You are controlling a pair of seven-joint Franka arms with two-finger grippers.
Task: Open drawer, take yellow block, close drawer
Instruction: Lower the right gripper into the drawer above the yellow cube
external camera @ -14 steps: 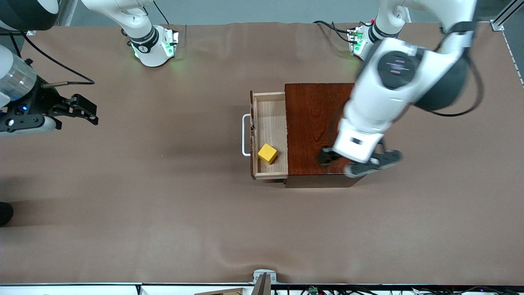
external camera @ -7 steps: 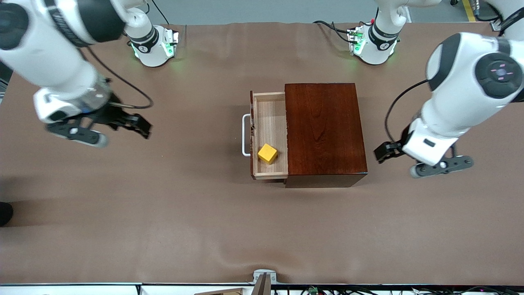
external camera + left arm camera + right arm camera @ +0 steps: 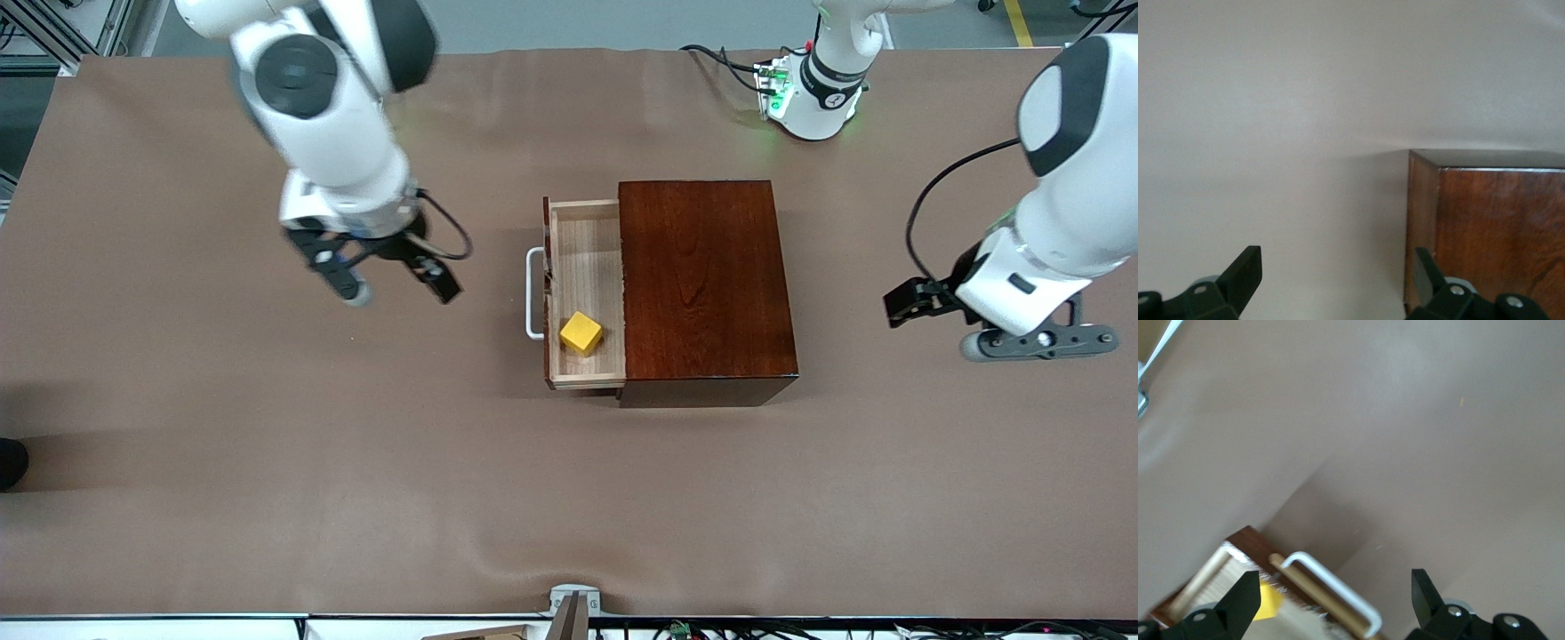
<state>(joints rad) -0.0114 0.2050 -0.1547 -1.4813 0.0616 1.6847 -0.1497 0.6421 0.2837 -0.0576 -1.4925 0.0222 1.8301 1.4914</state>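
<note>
On the bench (image 3: pixel 267 498), covered edge to edge in brown cloth, the wooden box (image 3: pixel 702 284) stood a little toward the left arm's end. Its drawer (image 3: pixel 587 267) was pulled out toward the right arm's end, the white handle (image 3: pixel 532 293) at the box's nine o'clock. The yellow block (image 3: pixel 581 333) lay in the drawer's corner nearest the front camera, close to the handle wall.

The right gripper (image 3: pixel 391 286) hung over bare cloth at the drawer's nine o'clock, well apart from the handle, its fingers (image 3: pixel 1245 603) spread wide and empty. The left gripper (image 3: pixel 965 324) hung over bare cloth at the box's three o'clock, clear of the box's edge, fingers (image 3: pixel 1245 273) likewise wide apart with nothing between them.

Open cloth ran wide around the box, most of all toward the right arm's end. No readable writing showed.
</note>
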